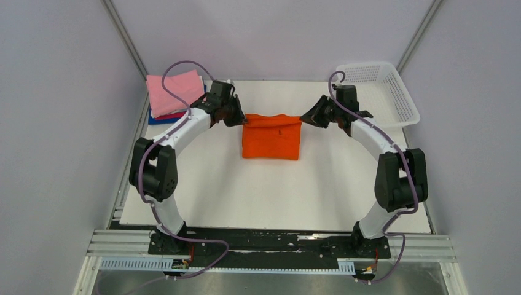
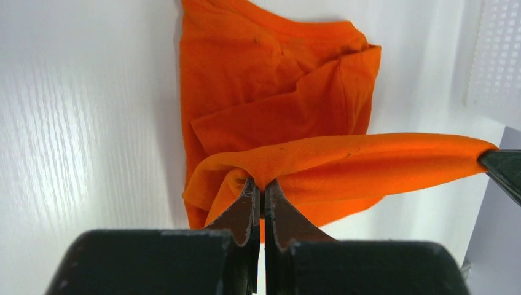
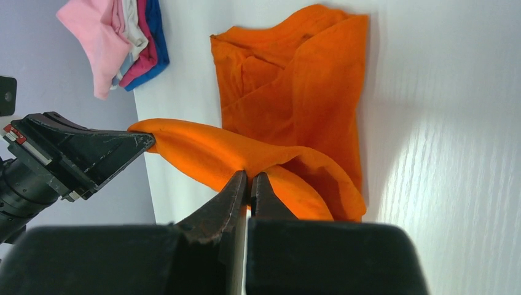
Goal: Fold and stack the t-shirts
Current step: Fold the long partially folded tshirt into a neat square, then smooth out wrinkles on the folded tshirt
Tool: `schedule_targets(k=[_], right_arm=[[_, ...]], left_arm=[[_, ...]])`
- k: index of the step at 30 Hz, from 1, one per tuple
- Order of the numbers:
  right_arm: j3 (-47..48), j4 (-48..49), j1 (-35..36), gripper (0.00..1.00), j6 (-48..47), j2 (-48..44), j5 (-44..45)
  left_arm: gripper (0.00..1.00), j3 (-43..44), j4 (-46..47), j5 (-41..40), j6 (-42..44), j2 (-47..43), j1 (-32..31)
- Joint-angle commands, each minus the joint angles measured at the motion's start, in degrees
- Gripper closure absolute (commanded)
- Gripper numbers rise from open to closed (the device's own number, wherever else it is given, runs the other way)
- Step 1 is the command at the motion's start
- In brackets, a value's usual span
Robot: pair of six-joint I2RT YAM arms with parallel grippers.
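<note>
The orange t-shirt (image 1: pixel 272 138) lies partly folded at the table's far middle, its far edge lifted and stretched between my two grippers. My left gripper (image 1: pixel 241 120) is shut on its left far corner; in the left wrist view the cloth (image 2: pixel 289 117) bunches over the closed gripper (image 2: pixel 262 184). My right gripper (image 1: pixel 305 117) is shut on the right far corner, also seen in the right wrist view (image 3: pixel 249 179) with the shirt (image 3: pixel 295 92) beyond. A stack of folded t-shirts (image 1: pixel 173 93), pink on top, with white, magenta and blue below, sits at the far left (image 3: pixel 123 37).
A white plastic mesh basket (image 1: pixel 384 92) stands at the far right corner. White side walls enclose the table (image 1: pixel 270 196). The arm bases sit on a black rail at the near edge.
</note>
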Motion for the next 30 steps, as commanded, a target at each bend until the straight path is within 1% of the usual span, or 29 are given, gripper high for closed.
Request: schedule_targets(k=[1,6,7,8,9,10,11,12,13,14,15,16,17,18,22,24,27,30], right_arm=[[6.1,3.9,-1.7,1.0,-1.8,6.5,0.7],[12.9,4.4,-2.5,1.0,-3.6,16.2,-0.9],[14.4,4.5,-2.7,0.99,-3.6,18.8,-1.3],[15.7,4.7,-2.7,0.95,-3.8,20.0,-1.6],[17.0,4.9,-2.7,0.92,-3.9,22.3,-1.4],[18.5,4.9,-2.9,0.9,-3.9,23.8,-1.3],[20.3,4.9,-3.1,0.81,-3.5,25.1,-2.0],[22.1,4.9,-3.4,0.69,-3.2,26.1,-3.0],[23.9,4.6,-3.6,0.53,-3.3,26.7,-3.4],[25.2,4.2,-3.5,0.39,-3.4,26.7,-3.4],[25.7,4.0,-3.4,0.29,-3.8,26.2,-3.4],[25.2,3.9,-3.2,0.21,-4.4,25.3,-3.2],[24.3,3.9,-3.0,0.03,-4.7,24.2,-2.8],[22.7,3.9,-2.8,0.0,-5.1,22.9,-2.5],[15.7,4.6,-1.3,0.0,-5.1,17.3,-3.1],[11.9,7.0,-0.1,0.0,-4.3,14.7,-5.3],[7.6,11.3,1.6,0.0,-2.5,12.5,-8.1],[7.3,12.5,2.5,0.0,-1.2,13.6,-8.5]], left_arm=[[1.0,6.0,0.4,-0.4,1.9,7.0,2.2],[1.0,12.4,0.2,-0.5,1.7,14.7,3.1],[0.99,13.3,0.2,-0.5,1.7,16.6,3.3],[0.95,14.7,0.3,-0.5,1.7,17.5,3.6],[0.83,15.4,0.8,-0.4,1.6,19.3,3.8],[0.77,17.2,1.0,1.4,1.6,20.2,4.3],[0.65,18.3,1.4,2.6,1.6,22.2,4.6],[0.55,21.1,1.2,5.1,1.6,23.1,5.1],[0.35,23.8,1.0,5.8,1.9,24.4,5.2],[0.2,25.0,0.3,6.4,2.0,24.8,5.3],[0.05,26.7,0.0,6.6,2.4,24.8,5.3],[0.03,27.2,-0.2,6.9,2.7,24.6,5.3],[0.01,27.0,-0.1,7.0,3.0,23.5,5.3],[0.0,26.3,0.9,7.5,2.9,22.6,5.3],[0.0,18.1,7.1,11.6,1.8,16.0,4.8],[0.0,14.2,8.6,14.2,1.7,12.8,3.9],[0.0,8.8,10.6,17.5,1.6,10.9,1.7],[0.0,6.5,12.3,18.8,0.7,11.2,0.6]])
